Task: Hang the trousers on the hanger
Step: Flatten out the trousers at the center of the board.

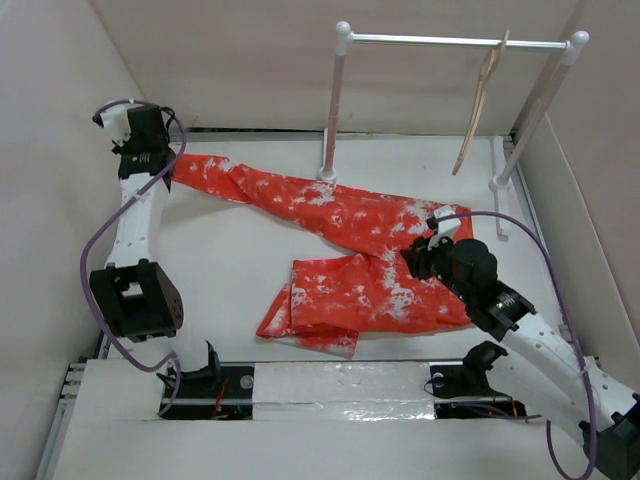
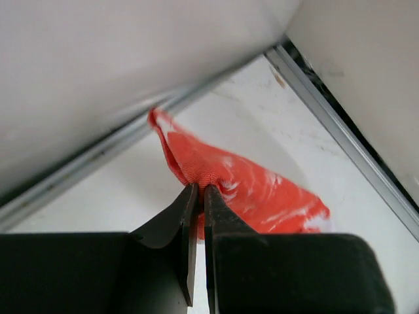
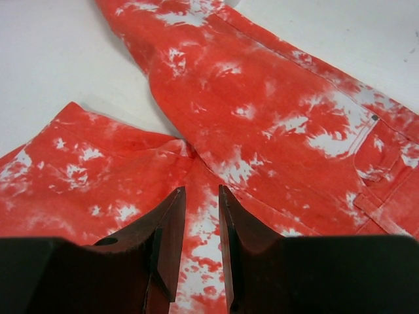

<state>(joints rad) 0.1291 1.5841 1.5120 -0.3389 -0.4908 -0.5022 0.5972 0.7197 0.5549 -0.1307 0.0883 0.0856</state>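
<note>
The left gripper is closed tight on the trousers. Its two black fingers meet on a thin folded edge at the end of one leg, and the cloth spreads away beyond the fingertips onto the white table, close to the back wall's corner. From that pinched end the leg slopes down to the table toward the right gripper.

The right gripper's fingers stand a narrow gap apart directly over the trousers, near where the two legs join. Cloth shows in the gap and on both sides of the tips, and a pocket lies off to the right of them. They do not pinch a fold, but from the wrist view I cannot tell whether they rest on the cloth. The second leg lies folded back on the near side of these fingers.

The hanger hangs from the white rail, well beyond the right fingers, apart from the trousers.
</note>
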